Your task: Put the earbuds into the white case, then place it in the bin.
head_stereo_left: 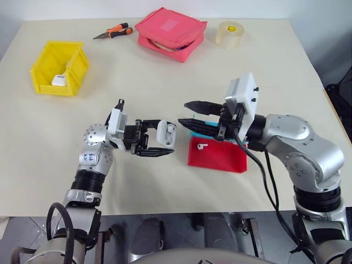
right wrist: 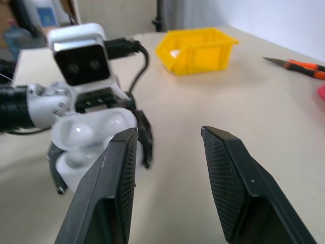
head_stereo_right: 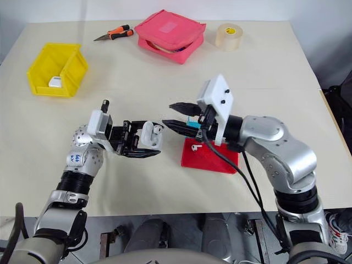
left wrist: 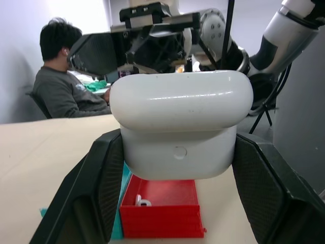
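- Near the centre of the head-camera frame, the left end effector (head_stereo_left: 155, 141) holds the white case (head_stereo_left: 165, 132) clamped between its two black fingers, lifted off the beige worktop (head_stereo_left: 165, 77).
- From the left wrist camera the case (left wrist: 181, 123) stands between the finger pads (left wrist: 98, 189), with its lid open.
- Just right of centre, the right end effector (head_stereo_left: 196, 115) points towards the case with its fingers parted and nothing between them; the tips stand just beside the case, apart from it.
- Seen from the right wrist camera, the two fingers (right wrist: 116, 175) stand apart with bare worktop between them, and the case (right wrist: 93, 140) lies beyond them in the other arm's grip.
- Below the right end effector, a flat red tray (head_stereo_left: 219, 155) lies on the worktop with one white earbud (head_stereo_left: 201, 146) in it; a strip of blue tray (head_stereo_left: 197, 132) shows at its upper edge.
- Upper left of the frame, the yellow bin (head_stereo_left: 59, 67) sits on the worktop, well apart from both arms, with a small white item (head_stereo_left: 59, 80) inside it.
- Along the top of the frame lie orange-handled pliers (head_stereo_left: 113, 31), a pink zip pouch (head_stereo_left: 171, 33) and a roll of tape (head_stereo_left: 229, 34).
- Behind the worktop in the left wrist camera, a seated person (left wrist: 63, 86) shows in a grey top.
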`<state>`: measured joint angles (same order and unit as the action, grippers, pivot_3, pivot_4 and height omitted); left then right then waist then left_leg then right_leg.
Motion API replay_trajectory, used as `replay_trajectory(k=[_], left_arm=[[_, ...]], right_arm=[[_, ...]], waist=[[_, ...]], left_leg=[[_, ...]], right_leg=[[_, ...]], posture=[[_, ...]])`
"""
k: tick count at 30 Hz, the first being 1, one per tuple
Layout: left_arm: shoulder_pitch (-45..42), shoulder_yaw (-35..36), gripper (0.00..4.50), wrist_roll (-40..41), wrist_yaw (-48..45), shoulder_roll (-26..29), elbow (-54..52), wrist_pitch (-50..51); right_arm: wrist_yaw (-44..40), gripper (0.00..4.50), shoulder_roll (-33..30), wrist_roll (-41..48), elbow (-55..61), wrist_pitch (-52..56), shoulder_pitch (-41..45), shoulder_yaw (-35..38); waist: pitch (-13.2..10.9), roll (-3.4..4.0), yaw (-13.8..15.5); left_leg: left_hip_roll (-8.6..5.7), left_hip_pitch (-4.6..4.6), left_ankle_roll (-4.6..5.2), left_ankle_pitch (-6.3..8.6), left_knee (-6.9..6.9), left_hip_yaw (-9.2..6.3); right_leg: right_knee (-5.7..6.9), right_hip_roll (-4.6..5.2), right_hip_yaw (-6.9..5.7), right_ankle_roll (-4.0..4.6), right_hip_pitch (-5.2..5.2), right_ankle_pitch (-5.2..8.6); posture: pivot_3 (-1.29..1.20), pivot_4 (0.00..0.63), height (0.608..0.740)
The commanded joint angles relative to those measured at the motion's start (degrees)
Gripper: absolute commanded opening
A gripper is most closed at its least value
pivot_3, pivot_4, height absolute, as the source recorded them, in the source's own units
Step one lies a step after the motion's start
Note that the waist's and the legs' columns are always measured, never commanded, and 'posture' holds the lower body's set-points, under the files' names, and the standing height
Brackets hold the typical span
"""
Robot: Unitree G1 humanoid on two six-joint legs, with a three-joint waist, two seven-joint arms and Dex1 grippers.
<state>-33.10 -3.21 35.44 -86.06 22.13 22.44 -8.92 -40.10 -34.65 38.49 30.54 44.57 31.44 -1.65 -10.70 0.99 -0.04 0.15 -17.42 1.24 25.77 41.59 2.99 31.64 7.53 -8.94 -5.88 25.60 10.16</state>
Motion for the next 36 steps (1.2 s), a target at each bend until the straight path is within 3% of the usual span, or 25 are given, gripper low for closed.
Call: replay_trajectory(k=[1,5,10,17,22,28,31,36], left_arm=[[-1.5,1.3,2.79,-0.5,-4.3,-0.4,1.2,-1.8],[-2.3,2.1,2.79,-0.8,-3.7,-0.5,2.9,-2.8],[-3.4,4.2,2.79,-1.6,-3.2,0.8,5.5,-3.9],[-5.3,6.2,2.79,-2.9,-2.6,0.9,9.7,-6.1],[-5.0,6.3,2.79,-3.2,-2.4,0.4,9.5,-6.4],[-3.8,6.6,2.79,-3.0,-1.9,0.5,7.5,-6.0],[-2.7,7.0,2.79,-2.8,-1.1,0.8,5.9,-5.8],[0.1,7.9,2.79,-2.8,0.6,1.2,2.1,-5.4]], right_arm=[[-0.6,2.07,-3.4,2.4,3.8,1.1,-0.5,4.8],[-0.3,2.07,-8.3,3.5,6.0,3.0,-6.4,10.1],[-1.2,2.07,-15.7,3.9,9.7,6.0,-23.1,24.9],[-4.3,2.07,-16.2,5.0,13.5,6.5,-42.3,40.1],[-5.3,2.07,-15.9,5.7,13.9,5.5,-46.9,43.1],[-5.4,2.07,-18.0,6.3,13.2,5.8,-45.8,42.0],[-5.2,2.6,-19.5,7.2,12.6,6.7,-44.0,41.0],[-5.7,4.3,-22.6,7.5,10.7,6.4,-39.2,37.9]], waist=[[0.0,0.0,0.0],[0.0,-0.01,0.3],[0.0,-0.02,1.4],[0.0,-0.02,1.6],[0.0,-0.03,1.5],[0.0,-0.03,1.5],[0.0,-0.03,1.5],[0.0,-0.04,1.5]], left_leg=[[0.0,0.0,0.0,0.0,0.0,0.0],[0.0,-0.03,0.0,0.0,0.0,-0.01],[-0.01,-0.08,0.03,0.01,0.0,0.02],[-0.01,-0.14,0.05,0.02,-0.04,0.05],[-0.01,-0.09,0.06,0.03,-0.08,0.06],[-0.01,-0.03,0.06,0.03,-0.08,0.06],[-0.01,0.01,0.06,0.03,-0.08,0.06],[-0.01,0.06,0.06,0.03,-0.08,0.03]], right_leg=[[-0.01,0.0,0.0,0.0,0.0,0.0],[-0.03,0.01,-0.01,0.0,0.0,0.0],[-0.08,0.03,-0.01,-0.03,0.0,-0.02],[-0.06,0.04,0.08,-0.05,-0.13,-0.04],[-0.06,0.02,0.09,-0.05,-0.13,-0.04],[-0.06,0.02,0.1,-0.05,-0.13,-0.04],[-0.07,0.02,0.1,-0.05,-0.13,-0.04],[-0.08,0.03,0.1,-0.05,-0.13,-0.04]], posture=[[0.0,0.15,0.74],[0.0,0.15,0.74],[0.0,0.15,0.74],[0.0,0.15,0.74],[0.0,0.15,0.74],[0.0,0.15,0.74],[0.0,0.15,0.74],[0.0,0.15,0.74]])
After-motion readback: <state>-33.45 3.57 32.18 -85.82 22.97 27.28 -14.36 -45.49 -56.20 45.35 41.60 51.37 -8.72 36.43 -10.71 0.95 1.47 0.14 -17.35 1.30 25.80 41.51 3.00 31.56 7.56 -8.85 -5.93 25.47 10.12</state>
